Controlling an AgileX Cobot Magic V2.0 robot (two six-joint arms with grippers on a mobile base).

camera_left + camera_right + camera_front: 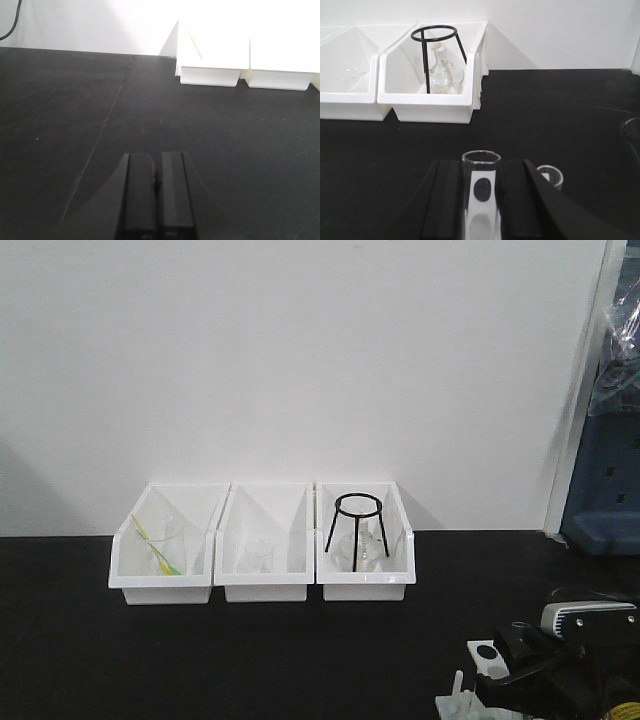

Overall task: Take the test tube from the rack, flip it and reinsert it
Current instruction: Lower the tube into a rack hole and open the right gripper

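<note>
**test tube pinched upright in the right gripper**

a clear test tube (pixel 481 200) was held upright, open mouth upward, between the black fingers (pixel 447 200) of the right gripper (pixel 481 167), which were closed against its sides. just to its right, a second clear rim (pixel 550 175) was seen lower down. the rack (pixel 462 703) was caught only in part at the bottom edge of the front view, on the black table (pixel 200 660), beside the right arm (pixel 585 620); a round hole could be made out in it. the left gripper (pixel 156 195) was seen over the table with its fingers pressed together. at the back, against the wall (pixel 300 360), three white bins (pixel 268 585) were lined up side by side: a beaker (pixel 175 538) with a yellow-green stick (pixel 155 545) was held in the left one, a small beaker (pixel 258 558) in the middle one, and a black ring stand (pixel 357 525) over glassware (pixel 368 550) in the right one.
</note>
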